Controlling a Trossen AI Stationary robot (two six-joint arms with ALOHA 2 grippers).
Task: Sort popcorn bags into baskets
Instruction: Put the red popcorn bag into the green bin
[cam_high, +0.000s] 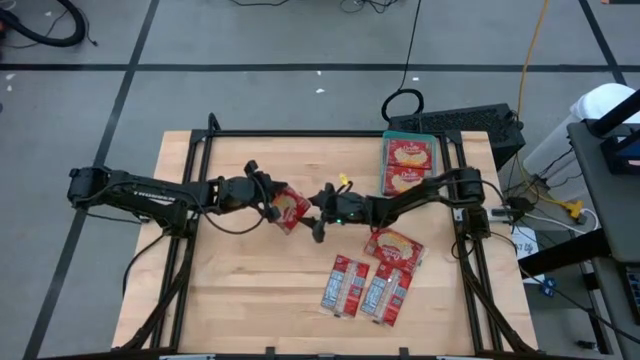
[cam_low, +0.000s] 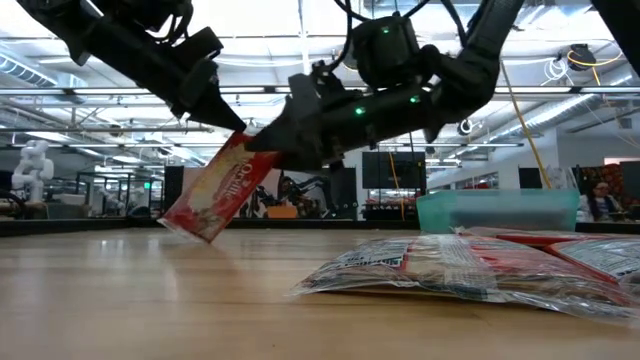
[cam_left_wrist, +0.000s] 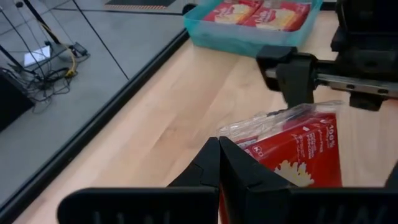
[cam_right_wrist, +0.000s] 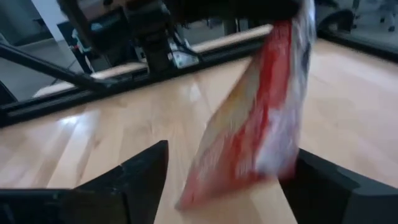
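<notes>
There are six popcorn bags in sight and one basket. The basket, a teal tray at the far right of the table, holds two popcorn bags lying flat end to end with their cream-yellow picture sides up, the farther bag and the nearer bag.

Three more bags lie on the wood at the near right. One red bag with its picture up sits just near of the right arm. Beside it, closer to the near edge, two bags showing silvery-blue panels lie side by side with a small gap between them, the left panel bag and the right panel bag. From table height these loose packets show as a flat crinkled heap at the right.

The sixth bag, the held bag, hangs tilted above the middle of the table, clear of the wood, its lower corner pointing down. The left gripper is clamped tight on its upper edge, fingers pressed together over the red wrapper. The right gripper faces it from the right with its two fingers spread wide, one on each side of the bag's free end; in its wrist view the packet hangs in the gap between them, and I cannot tell whether either finger touches it

The two arms meet at mid-table, the left reaching in from the left edge and the right from the right edge
</notes>
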